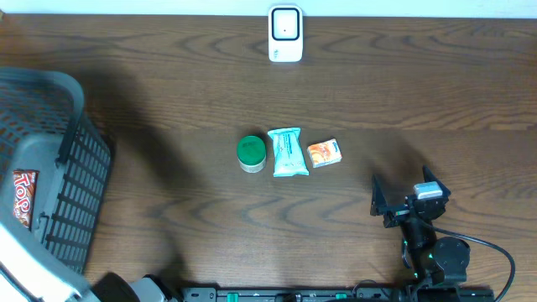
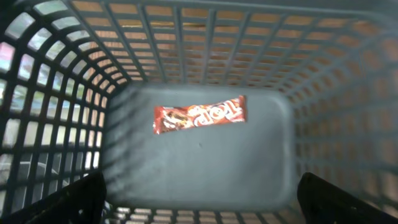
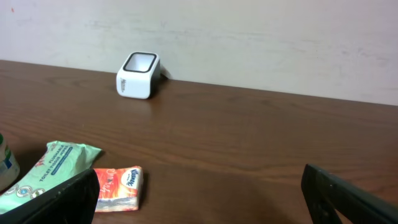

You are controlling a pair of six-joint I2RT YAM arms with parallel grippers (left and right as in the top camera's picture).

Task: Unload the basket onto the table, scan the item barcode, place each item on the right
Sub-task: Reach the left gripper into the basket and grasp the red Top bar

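Observation:
Three items lie in a row mid-table: a green-lidded jar (image 1: 251, 153), a teal wipes pack (image 1: 287, 152) and an orange tissue pack (image 1: 324, 153). The white scanner (image 1: 285, 33) stands at the far edge. My right gripper (image 1: 405, 195) is open and empty, right of the row. In the right wrist view the tissue pack (image 3: 121, 186) lies just inside the left finger, with the wipes pack (image 3: 50, 171) beyond it and the scanner (image 3: 138, 75) far off. My left gripper (image 2: 202, 205) hangs open and empty over the basket. A red candy bar (image 2: 200, 115) lies on the basket floor.
The grey mesh basket (image 1: 84, 193) fills the left side of the table, with the candy bar (image 1: 25, 198) inside. Its lattice walls (image 2: 205, 37) surround the left gripper's view. A pale wall runs behind the table's far edge.

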